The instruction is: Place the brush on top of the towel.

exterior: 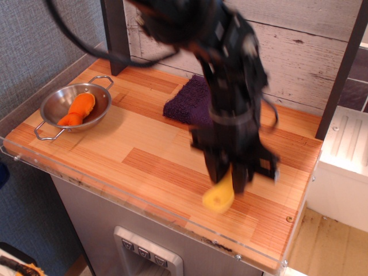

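Observation:
My black gripper [230,179] is shut on the yellow brush [218,195] and holds it lifted above the wooden counter, wide end hanging down toward the front. The arm and brush are blurred with motion; the narrow part is between the fingers. The dark purple towel [190,103] lies folded at the back of the counter, partly hidden behind my arm, a short way behind and left of the brush.
A steel bowl [57,103] with an orange carrot-like lump [77,110] stands at the counter's left end. A dark post [115,34] rises at the back left. The counter's front edge [172,215] has a clear plastic lip.

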You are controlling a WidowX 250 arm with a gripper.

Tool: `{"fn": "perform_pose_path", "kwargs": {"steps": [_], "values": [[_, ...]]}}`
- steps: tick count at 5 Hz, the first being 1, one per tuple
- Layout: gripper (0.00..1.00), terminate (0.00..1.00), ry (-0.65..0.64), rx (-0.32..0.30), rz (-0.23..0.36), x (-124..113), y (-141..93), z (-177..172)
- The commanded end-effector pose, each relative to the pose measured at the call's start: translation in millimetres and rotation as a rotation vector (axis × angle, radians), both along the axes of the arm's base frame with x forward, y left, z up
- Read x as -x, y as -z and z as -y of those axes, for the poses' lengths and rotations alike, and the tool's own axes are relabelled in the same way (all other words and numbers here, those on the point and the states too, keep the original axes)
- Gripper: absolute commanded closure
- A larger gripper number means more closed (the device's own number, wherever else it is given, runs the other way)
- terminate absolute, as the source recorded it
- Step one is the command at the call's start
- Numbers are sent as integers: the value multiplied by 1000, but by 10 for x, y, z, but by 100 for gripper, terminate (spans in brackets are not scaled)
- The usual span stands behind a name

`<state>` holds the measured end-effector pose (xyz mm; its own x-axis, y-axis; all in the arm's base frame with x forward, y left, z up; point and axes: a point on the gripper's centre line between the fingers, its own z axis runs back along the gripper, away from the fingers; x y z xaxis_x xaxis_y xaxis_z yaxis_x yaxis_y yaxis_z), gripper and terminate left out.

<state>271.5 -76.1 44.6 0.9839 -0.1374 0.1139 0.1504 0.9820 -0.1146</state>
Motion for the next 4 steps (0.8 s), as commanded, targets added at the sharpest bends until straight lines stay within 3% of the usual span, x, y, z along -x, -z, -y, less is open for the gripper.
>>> {"fn": "perform_pose_path", "kwargs": {"steps": [1, 2, 4], "values": [[100, 0, -123, -47, 127, -546, -561, -586], [100, 0, -155, -115, 123, -814, -436, -788], [100, 0, -185, -148, 108, -1081, -234, -863]]}}
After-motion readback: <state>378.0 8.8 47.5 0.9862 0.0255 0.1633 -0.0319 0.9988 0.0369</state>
